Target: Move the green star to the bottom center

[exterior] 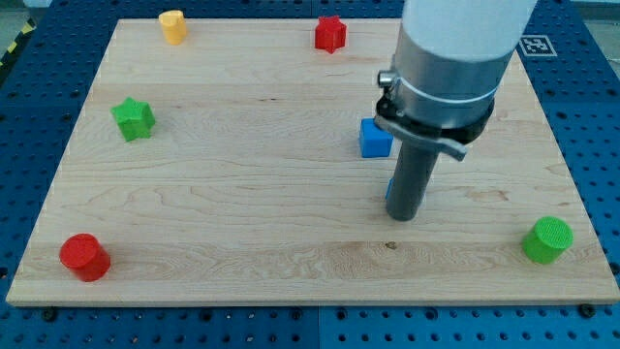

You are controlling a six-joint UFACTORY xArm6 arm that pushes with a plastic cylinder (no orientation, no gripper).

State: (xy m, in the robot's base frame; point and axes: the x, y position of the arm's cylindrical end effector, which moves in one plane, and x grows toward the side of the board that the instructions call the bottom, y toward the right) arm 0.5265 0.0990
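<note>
Only one view here, so: my tip (404, 217) sits on the wooden board (242, 223) a bit right of center. It's just a plain rod, so there are no jaws to spread or pinch, and it isn't pressing on any block. A blue cube (375, 138) is near it at about 11 o'clock, and a sliver of something blue peeks out from behind the rod's left edge, can't tell what. The green star (133, 118) is way off at my 10 o'clock, near the board's left edge, well apart from everything. Yellow block (172, 26) top left, red star (330, 33) at the top, red cylinder (84, 257) bottom left, green cylinder (547, 239) at roughly 3 o'clock, bottom right.
</note>
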